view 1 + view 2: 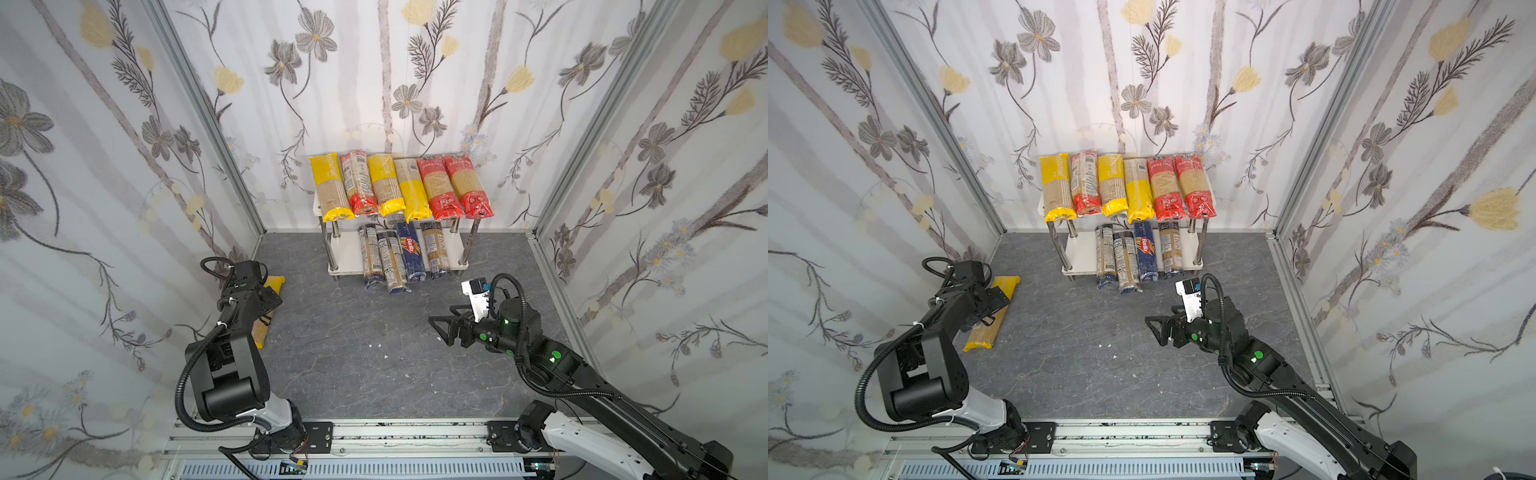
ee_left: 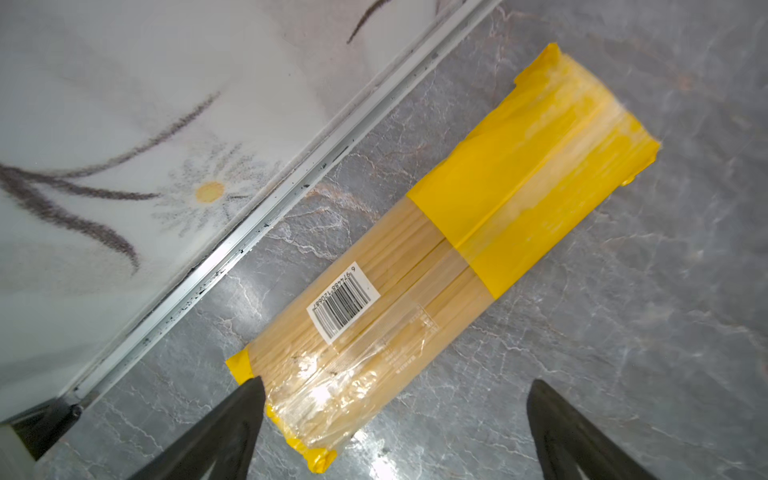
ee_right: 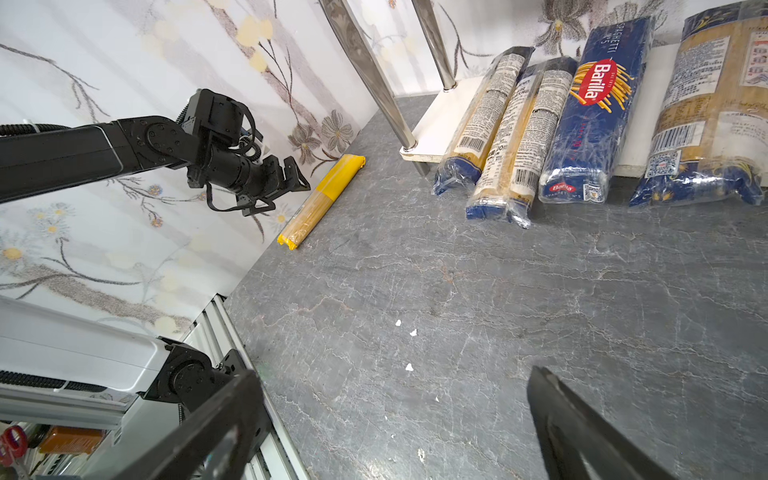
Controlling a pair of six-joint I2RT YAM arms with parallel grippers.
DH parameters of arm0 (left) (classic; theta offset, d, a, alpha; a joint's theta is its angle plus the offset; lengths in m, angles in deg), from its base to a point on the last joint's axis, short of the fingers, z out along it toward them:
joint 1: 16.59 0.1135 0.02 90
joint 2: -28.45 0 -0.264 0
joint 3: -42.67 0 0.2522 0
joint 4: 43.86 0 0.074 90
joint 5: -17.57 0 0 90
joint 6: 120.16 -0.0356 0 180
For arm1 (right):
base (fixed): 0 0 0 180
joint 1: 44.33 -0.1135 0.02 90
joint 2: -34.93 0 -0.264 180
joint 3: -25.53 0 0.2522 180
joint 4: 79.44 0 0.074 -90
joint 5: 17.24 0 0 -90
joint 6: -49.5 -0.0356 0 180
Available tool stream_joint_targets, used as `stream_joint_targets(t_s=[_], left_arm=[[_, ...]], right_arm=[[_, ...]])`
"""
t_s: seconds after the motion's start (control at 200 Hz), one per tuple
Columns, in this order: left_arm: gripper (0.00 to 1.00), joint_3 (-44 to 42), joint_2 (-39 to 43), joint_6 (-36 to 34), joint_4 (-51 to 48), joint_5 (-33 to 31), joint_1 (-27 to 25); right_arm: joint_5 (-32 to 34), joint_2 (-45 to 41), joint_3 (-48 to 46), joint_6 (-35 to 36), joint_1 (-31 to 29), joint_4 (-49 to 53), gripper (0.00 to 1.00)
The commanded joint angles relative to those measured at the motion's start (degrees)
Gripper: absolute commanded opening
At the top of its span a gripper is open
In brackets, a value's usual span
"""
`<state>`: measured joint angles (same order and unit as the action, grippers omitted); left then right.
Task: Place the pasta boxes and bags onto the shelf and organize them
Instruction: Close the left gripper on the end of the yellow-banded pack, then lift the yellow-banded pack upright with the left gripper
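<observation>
Last loose pack: one yellow spaghetti bag [image 2: 415, 270] lies flat on the grey tabletop [image 1: 353, 353], beside the left wall [image 2: 124, 124] and well apart from the shelf [image 1: 347, 255]. It lies about parallel to the wall's rail, with a nearly even gap along its length.

Shelf: six bags across the top board. Four on the bottom board, the blue Barilla pack [image 3: 594, 104] among them, their ends overhanging the front edge.

Left gripper [image 2: 397, 388] hovers over the bag's clear end, fingers spread wide and holding nothing. One fingertip overlaps the bag's edge in the wrist view; contact cannot be told. Right gripper [image 1: 438, 332] also spread and empty, over bare tabletop in front of the shelf.

Handling, as judged:
- Light, stiff along its length, and the strands are brittle.
- The film is glossy and likely slippery.
- Best taken across the narrow width near the middle, about the barcode label, so it stays level.
- An end grip would probably let it tip.
- The wall-side finger has little room.
</observation>
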<state>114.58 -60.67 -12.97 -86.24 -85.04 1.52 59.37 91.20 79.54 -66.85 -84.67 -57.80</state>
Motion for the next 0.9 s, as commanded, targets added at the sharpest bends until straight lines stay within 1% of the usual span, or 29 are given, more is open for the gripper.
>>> stream_joint_targets(t_s=[0.0, 0.055, 0.195, 0.29, 0.315, 0.415, 0.854, 0.894], left_arm=[[1.0, 0.01, -1.08, -6.72, -0.87, -1.98, 0.34], [1.0, 0.24, -1.63, -7.55, -0.7, -1.77, 0.35], [1.0, 0.89, -4.21, -9.06, -0.34, -4.77, 0.58], [1.0, 0.73, -6.4, -9.45, 0.15, -4.2, 0.94], [1.0, 0.81, -7.02, -9.41, 0.23, -4.01, 1.02], [1.0, 0.85, -8.6, -9.44, 0.28, -4.02, 1.47], [1.0, 0.93, -13.84, -7.66, 0.38, -3.52, 2.19], [0.98, 1.0, -14.05, -7.35, 0.24, -3.53, 2.26]], right_arm=[[-3.28, 1.02, 1.01, 1.86, 1.53, -0.95, 1.0], [-3.97, 1.75, 1.44, 2.37, 2.41, -0.63, 1.0], [-5.53, 3.21, 2.44, 3.31, 4.26, -0.15, 1.0], [-6.52, 4.41, 2.47, 3.99, 5.41, 0.11, 1.0], [-6.72, 4.75, 4.26, 4.14, 5.69, 0.09, 1.0], [-7.26, 5.5, 4.92, 4.37, 6.35, 0.12, 1.0], [-7.09, 2.77, 4.42, 5.17, 8.64, 1.34, 1.0], [-7.0, 2.2, 4.24, 5.25, 8.83, 1.46, 1.0]])
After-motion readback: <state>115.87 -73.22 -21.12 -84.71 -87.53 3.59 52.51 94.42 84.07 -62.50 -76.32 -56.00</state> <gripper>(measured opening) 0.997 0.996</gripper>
